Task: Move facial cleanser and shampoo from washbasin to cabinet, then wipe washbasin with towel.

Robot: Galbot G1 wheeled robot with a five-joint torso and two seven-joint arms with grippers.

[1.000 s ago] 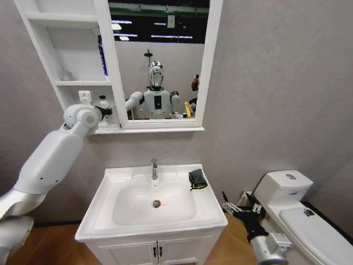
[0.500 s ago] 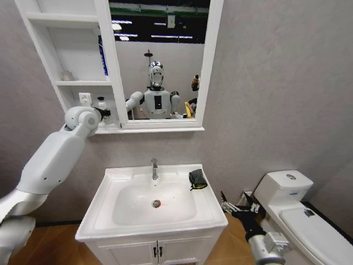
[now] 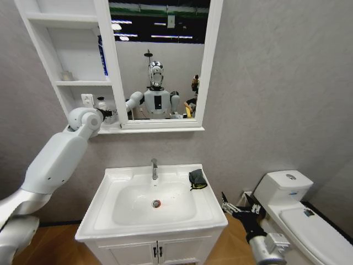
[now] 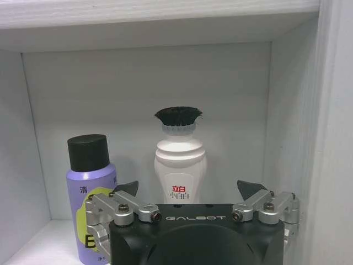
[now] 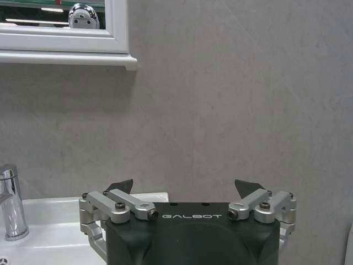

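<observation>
At the lowest tier of the cabinet [image 3: 71, 83], the left gripper [image 4: 188, 190] has drawn back a little from the shelf since a second ago; the white elbow joint now sits slightly lower and farther right in the head view, and the arm is withdrawing. Its fingers stand wide apart and hold nothing. Just ahead of them, inside the compartment, stand two bottles: a white facial cleanser [image 4: 180, 165] with a waisted plastic body, a ribbed neck and a black bristly top, and beside it a lilac shampoo [image 4: 91, 199] cylinder with a smooth black cap and a yellow-green label. They stand upright and apart from each other on the matte white shelf floor.

Below, the washbasin [image 3: 110, 182] is glossy white ceramic, rectangular with a rounded bowl, a chrome tap [image 3: 154, 168] at the back and a metal drain at the centre. The towel [image 3: 197, 179], a soft dark crumpled cloth with a yellow-green edge, lies on the basin's right rear rim, where it lay before.

The right gripper [image 3: 238, 208] hangs low beside the basin's right side, near a white toilet [image 3: 298, 210], fingers spread open and empty, roughly where it was earlier. A white-framed mirror [image 3: 160, 61] joins the cabinet on a grey textured wall; wood-toned flooring shows below the vanity.
</observation>
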